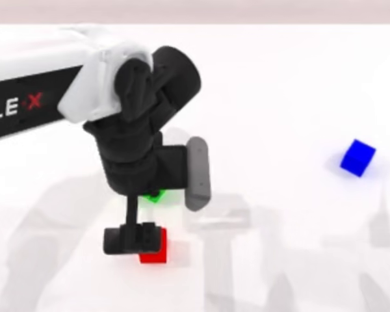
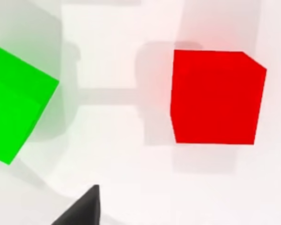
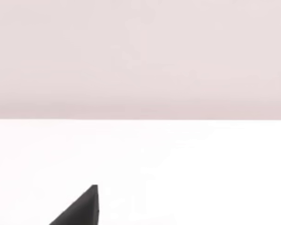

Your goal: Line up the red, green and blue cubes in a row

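Note:
The red cube (image 1: 155, 253) lies at the table's front, left of centre, half covered by my left gripper (image 1: 133, 240), which hangs over it. In the left wrist view the red cube (image 2: 216, 97) rests free on the table, beyond one black fingertip (image 2: 85, 209), and the gripper is open with nothing held. The green cube (image 1: 155, 195) sits just behind the red one, mostly hidden under the left wrist, and the green cube (image 2: 14, 103) shows at that view's edge. Far to the right lies the blue cube (image 1: 357, 158). My right arm is out of the top view; one fingertip (image 3: 83, 209) shows.
The white table (image 1: 279, 247) carries only faint arm shadows across its front. The left arm's white link (image 1: 45, 97) reaches in from the left edge. The right wrist view looks across bare table to a pale wall (image 3: 140, 56).

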You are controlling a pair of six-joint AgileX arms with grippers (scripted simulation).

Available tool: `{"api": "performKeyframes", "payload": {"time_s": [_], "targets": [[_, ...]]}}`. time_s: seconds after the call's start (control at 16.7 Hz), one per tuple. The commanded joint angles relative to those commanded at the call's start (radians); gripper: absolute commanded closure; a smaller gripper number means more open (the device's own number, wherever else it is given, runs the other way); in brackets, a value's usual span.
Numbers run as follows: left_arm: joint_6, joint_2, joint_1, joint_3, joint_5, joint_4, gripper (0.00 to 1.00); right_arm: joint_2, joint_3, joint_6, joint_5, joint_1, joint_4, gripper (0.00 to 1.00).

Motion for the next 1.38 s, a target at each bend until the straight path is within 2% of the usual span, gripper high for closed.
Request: {"api": "performKeyframes", "payload": {"time_s": [0.12, 0.3, 0.66, 0.84, 1.02, 1.38], "targets": [[-0.056, 0.027, 0.008, 0.033, -0.002, -0.006, 0.0, 0.0, 0.0, 0.0, 0.0, 0.0, 0.0, 0.0], [-0.206, 0.094, 0.034, 0.113, -0.004, -0.023, 0.0, 0.0, 0.0, 0.0, 0.0, 0.0, 0.0, 0.0], [-0.653, 0.26, 0.107, 0.297, -0.005, -0.064, 0.0, 0.0, 0.0, 0.0, 0.0, 0.0, 0.0, 0.0], [-0.81, 0.315, 0.138, 0.37, -0.008, -0.071, 0.0, 0.0, 0.0, 0.0, 0.0, 0.0, 0.0, 0.0], [-0.872, 0.337, 0.154, 0.404, -0.009, -0.071, 0.0, 0.0, 0.0, 0.0, 0.0, 0.0, 0.0, 0.0], [-0.873, 0.34, 0.151, 0.388, -0.009, -0.053, 0.0, 0.0, 0.0, 0.0, 0.0, 0.0, 0.0, 0.0]]}}
